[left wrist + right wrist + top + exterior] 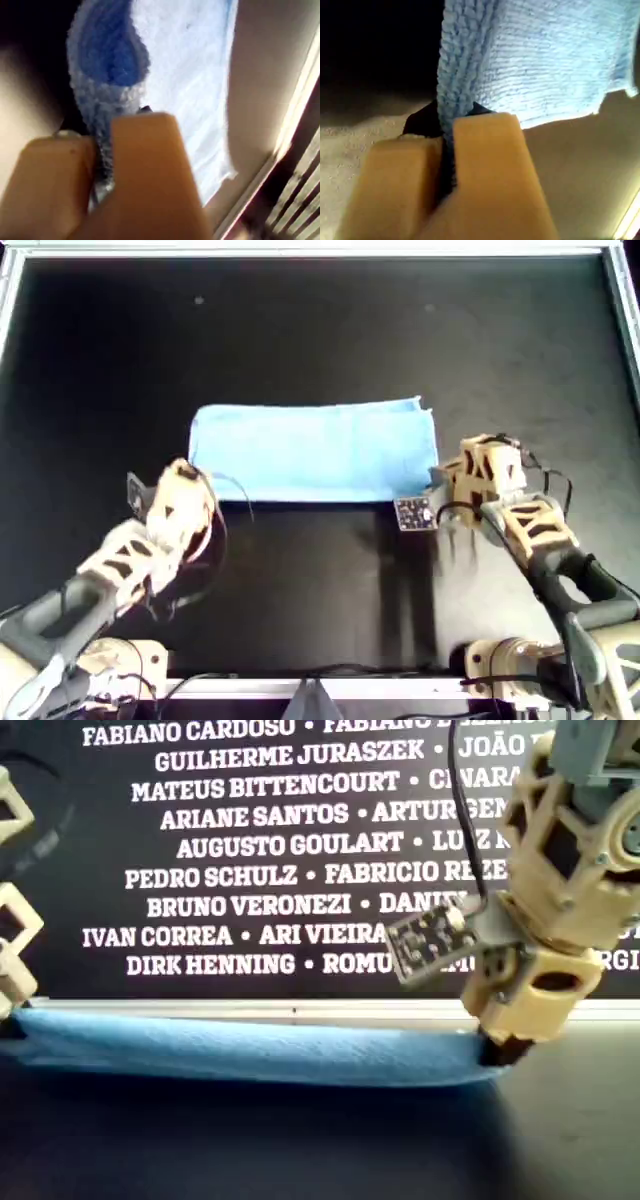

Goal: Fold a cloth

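Two near corners of the cloth (312,452) are each in a pinch, and that decides how the fold ought to go. In the overhead view the cloth lies as a long light blue band across the middle of the dark desk (300,340), flat, with its far edge fairly straight and a gripper at each near end. The exterior view shows it stretched low along the desk. In the first wrist view, my first gripper (102,150) has its fingers (145,165) pressed together on a bunched, looped bit of the fabric. In the second wrist view, my second gripper (445,140) is clamped on a thin edge in the same way. The wrist views do not settle which overhead arm is which. My reading is that the near edge is about to be carried over onto the far one. To do that well, both corners should rise together and only a little, travel at an even pace so the band between them stays lightly taut without dragging the lower part, and come down square with the far corners before either pinch lets go. The looped grab could release unevenly, so it should be set down flat first.
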{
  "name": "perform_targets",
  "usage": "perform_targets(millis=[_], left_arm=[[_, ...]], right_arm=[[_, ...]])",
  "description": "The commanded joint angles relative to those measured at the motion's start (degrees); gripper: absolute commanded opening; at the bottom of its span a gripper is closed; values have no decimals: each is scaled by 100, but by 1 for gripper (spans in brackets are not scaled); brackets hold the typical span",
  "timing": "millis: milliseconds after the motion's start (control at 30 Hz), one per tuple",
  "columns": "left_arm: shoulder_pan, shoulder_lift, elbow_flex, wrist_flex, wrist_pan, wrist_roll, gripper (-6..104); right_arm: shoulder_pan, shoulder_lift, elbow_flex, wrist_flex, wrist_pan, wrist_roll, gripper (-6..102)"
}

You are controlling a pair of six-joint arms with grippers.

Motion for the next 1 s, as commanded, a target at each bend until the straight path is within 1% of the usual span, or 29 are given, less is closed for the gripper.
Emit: perform_targets(millis=[0,67,100,200,433,600,733,767,800,867,967], left_arm=[[-396,448,88,-26,-44,35,-1],[-431,492,158,-26,-53,35,-1],[-431,492,176,-26,-123,35,-1],[-360,475,202,-26,-141,35,-1],[-352,378,220,-26,-141,35,-1],[-352,475,519,-26,-141,35,-1],[-352,475,580,-26,-141,35,1],[-352,475,580,-26,-97,35,1],[-352,483,580,-26,-62,35,2],[-404,483,580,-26,-62,44,7],[-413,483,580,-26,-132,44,24]], right_arm=[[0,439,-62,70,-62,62,-1],[0,448,26,79,-62,70,-1],[0,448,88,79,-62,70,-1],[0,448,272,79,-62,70,-1],[0,448,536,88,-62,70,-1],[0,448,589,88,-62,70,-1],[0,492,580,88,-62,70,-1],[0,536,589,88,-62,70,-1],[0,589,589,88,-62,70,0],[0,817,606,88,-62,70,5],[0,1441,782,88,-62,70,20]])
